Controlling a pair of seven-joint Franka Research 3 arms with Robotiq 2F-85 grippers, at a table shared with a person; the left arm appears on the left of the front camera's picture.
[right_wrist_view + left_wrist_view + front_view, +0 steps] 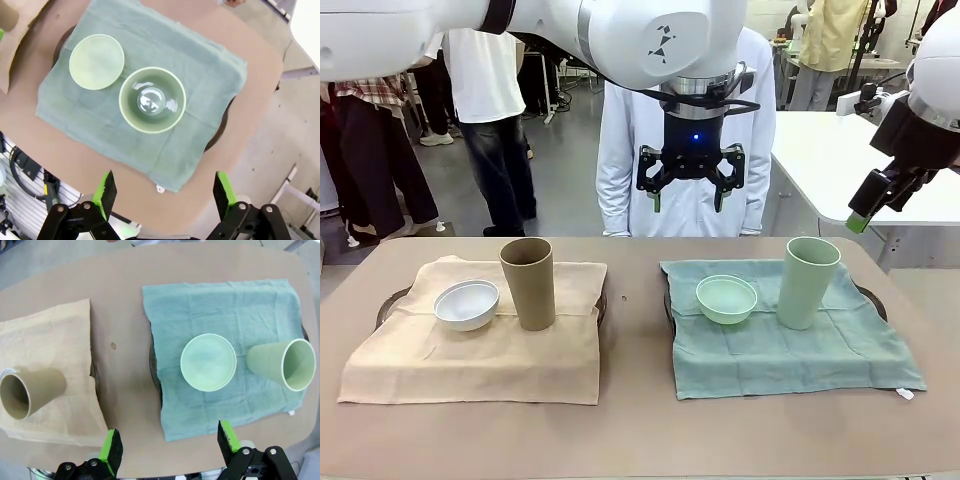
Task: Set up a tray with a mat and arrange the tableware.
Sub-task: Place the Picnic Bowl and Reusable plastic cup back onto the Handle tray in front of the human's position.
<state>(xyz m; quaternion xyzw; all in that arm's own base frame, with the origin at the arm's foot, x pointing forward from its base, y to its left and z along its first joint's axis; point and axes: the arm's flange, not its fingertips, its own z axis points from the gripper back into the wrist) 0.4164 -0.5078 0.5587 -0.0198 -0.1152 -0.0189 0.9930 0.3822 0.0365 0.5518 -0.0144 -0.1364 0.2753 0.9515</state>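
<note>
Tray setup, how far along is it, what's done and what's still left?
It looks essentially finished. The white bowl and tan cup stand on the beige mat; the mint bowl and mint cup stand on the green mat, each mat draped over a dark tray. Nothing is in hand: the left gripper and right gripper hover open above the table. Nothing obvious remains.

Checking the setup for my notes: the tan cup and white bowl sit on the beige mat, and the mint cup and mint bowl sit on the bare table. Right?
Not quite: the mint cup and mint bowl sit on the green mat, as the front view shows. The rest is right.
</note>
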